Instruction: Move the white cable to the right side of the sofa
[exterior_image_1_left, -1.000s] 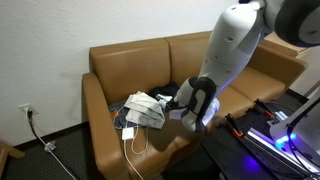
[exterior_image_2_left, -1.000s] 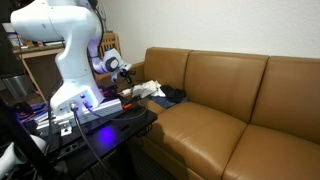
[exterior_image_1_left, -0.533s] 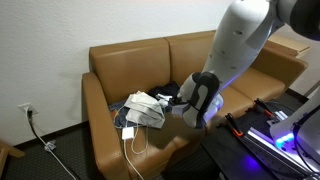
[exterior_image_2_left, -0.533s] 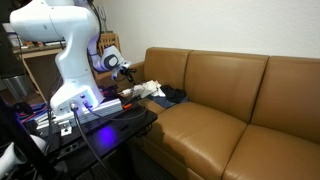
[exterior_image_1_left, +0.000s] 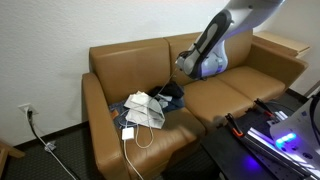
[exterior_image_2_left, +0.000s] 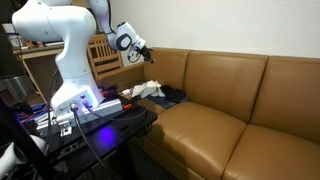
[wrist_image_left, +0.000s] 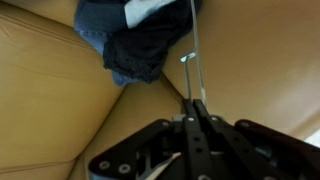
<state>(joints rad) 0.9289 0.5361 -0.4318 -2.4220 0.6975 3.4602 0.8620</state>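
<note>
Most of the white cable (exterior_image_1_left: 129, 134) lies looped on the left-hand cushion, well below the jaws and beside the pile of clothes (exterior_image_1_left: 150, 108). In the wrist view the gripper (wrist_image_left: 197, 108) is pinched closed on a thin strand running straight out from the jaws. The lift looks begun; the carry to the right end of the sofa (exterior_image_1_left: 245, 92) remains.

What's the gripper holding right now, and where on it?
The gripper pinches the white cable between its fingertips, apparently near one end.
</note>
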